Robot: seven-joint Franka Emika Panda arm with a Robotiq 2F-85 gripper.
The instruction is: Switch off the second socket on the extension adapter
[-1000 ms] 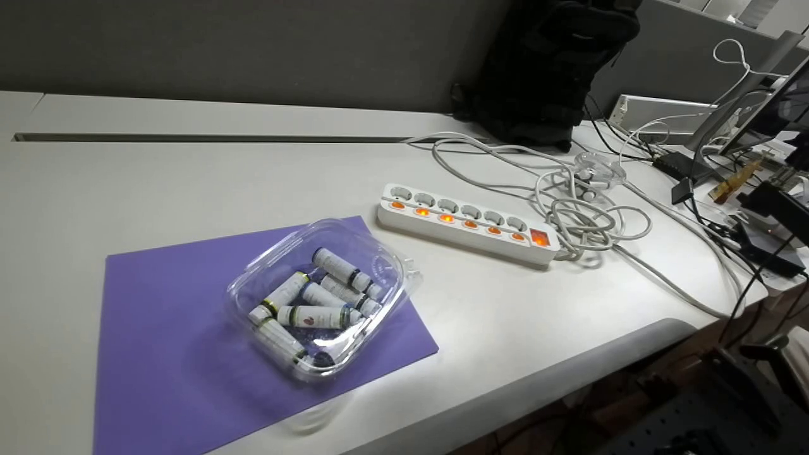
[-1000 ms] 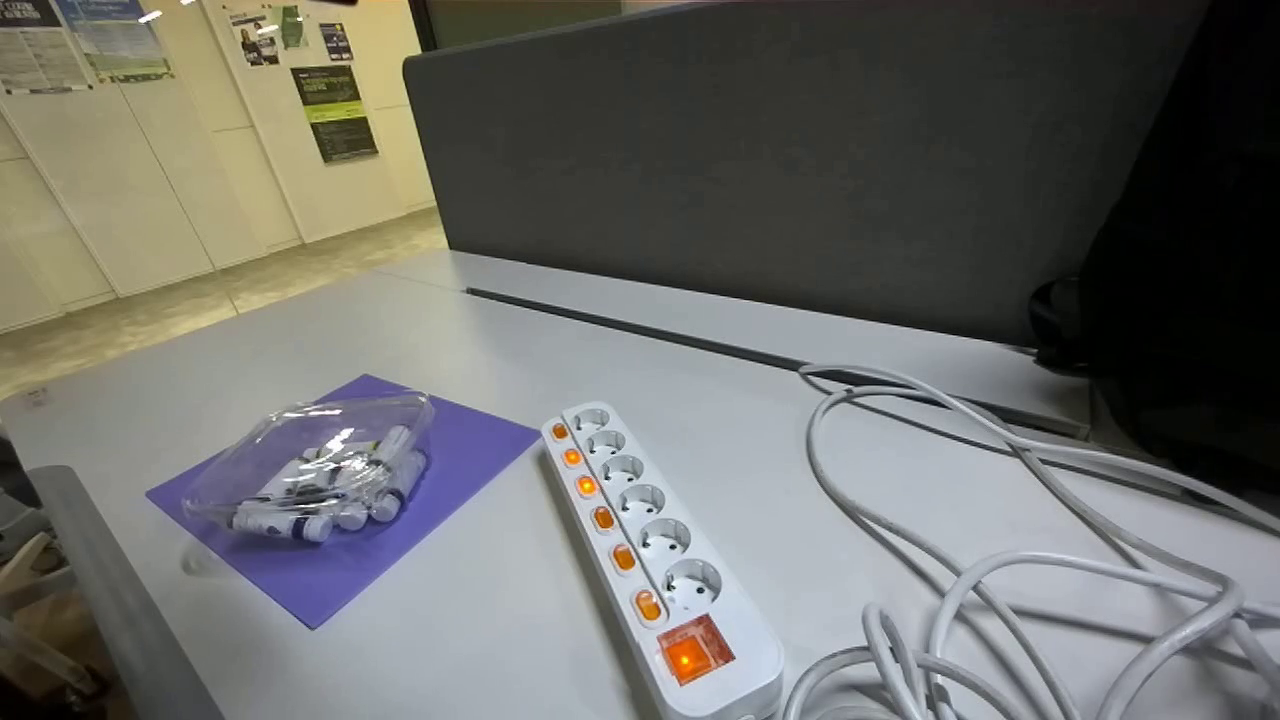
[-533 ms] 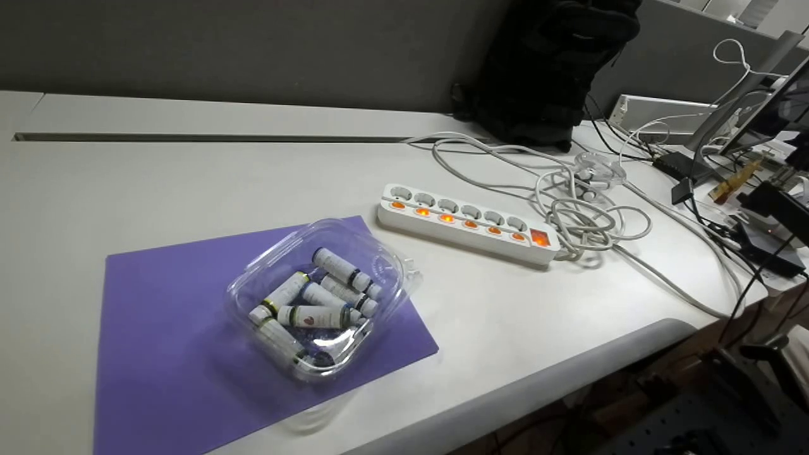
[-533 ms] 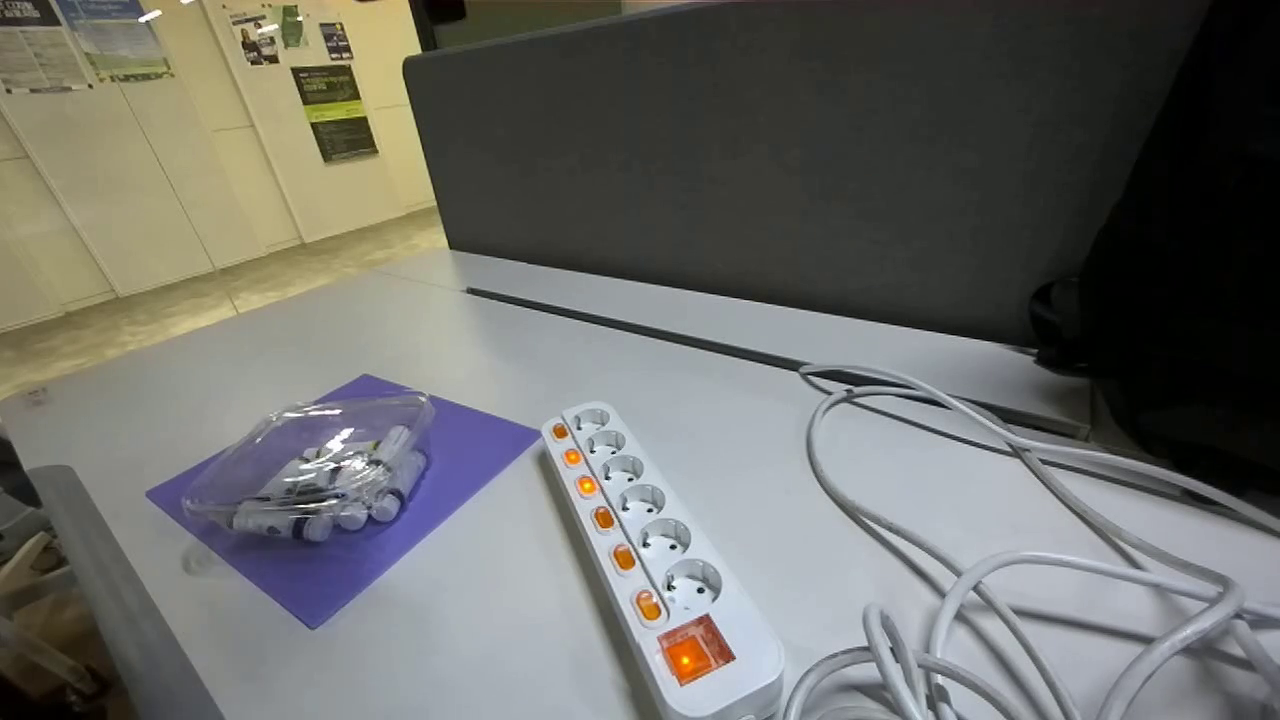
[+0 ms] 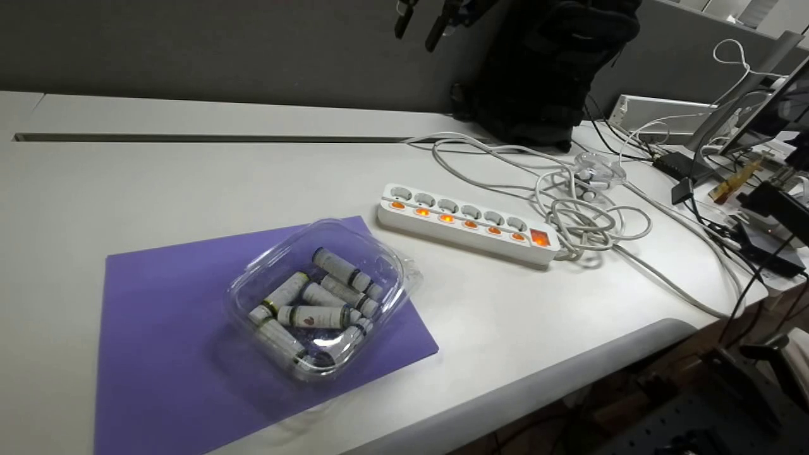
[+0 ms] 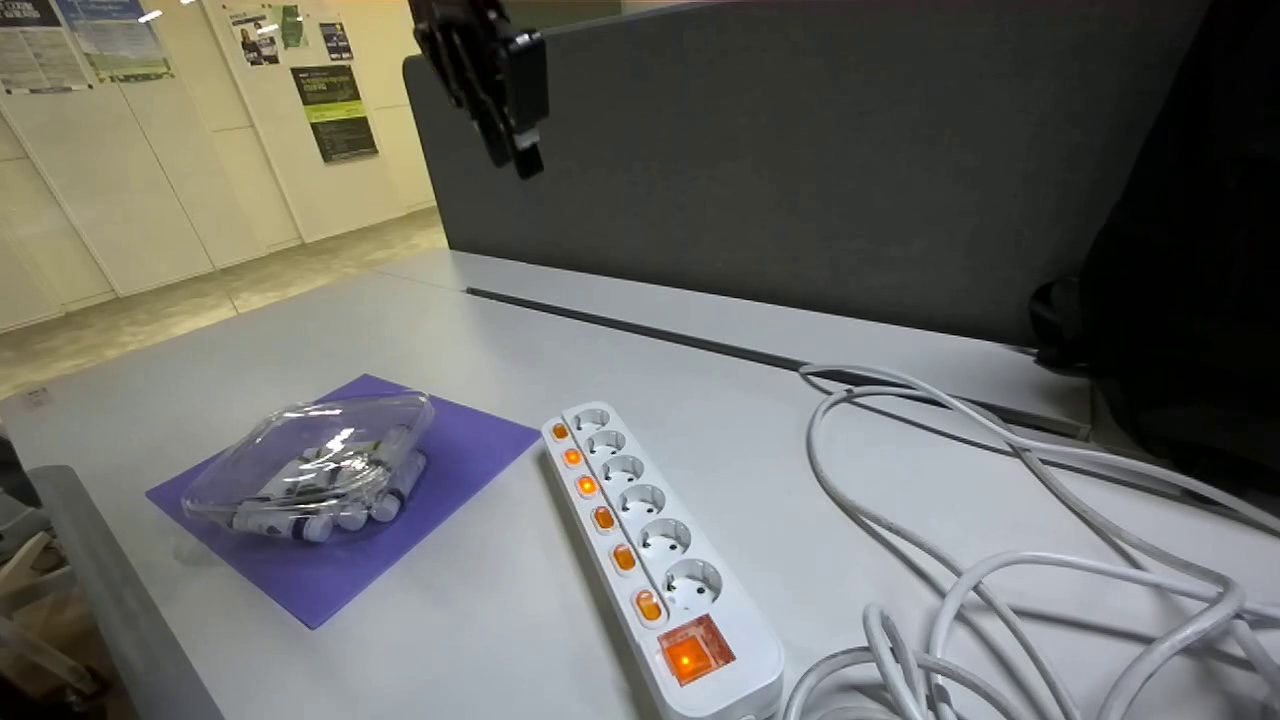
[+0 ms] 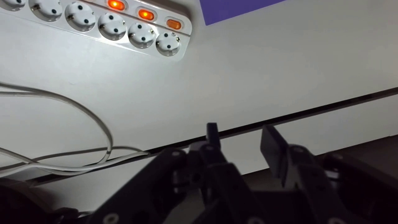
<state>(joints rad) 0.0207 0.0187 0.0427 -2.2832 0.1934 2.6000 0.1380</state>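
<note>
The extension adapter [image 5: 461, 236] is a long white strip lying on the desk, seen whole or nearly so in both exterior views. Its second switch [image 5: 422, 212] from the end away from the cable glows, as does the third switch [image 5: 447, 218]; the large main switch [image 5: 540, 238] is lit too. In the wrist view that lit second switch [image 7: 145, 14] sits beside a dull end switch [image 7: 173, 24], at the upper left. My gripper [image 7: 239, 126] hangs high over the back of the desk, apart from the strip. Its jaws stand part-way apart with nothing between them.
A clear plastic box [image 5: 316, 335] of small bottles rests on a purple sheet [image 5: 164, 328]. Loose white cables [image 6: 950, 560] tangle at the strip's cable end. Behind the desk rise a grey partition [image 6: 800, 170] and a black backpack [image 5: 537, 76].
My gripper has come down into both exterior views from the top edge, moving rightward in the view that showed a bit of it before. The strip and its lights look the same.
</note>
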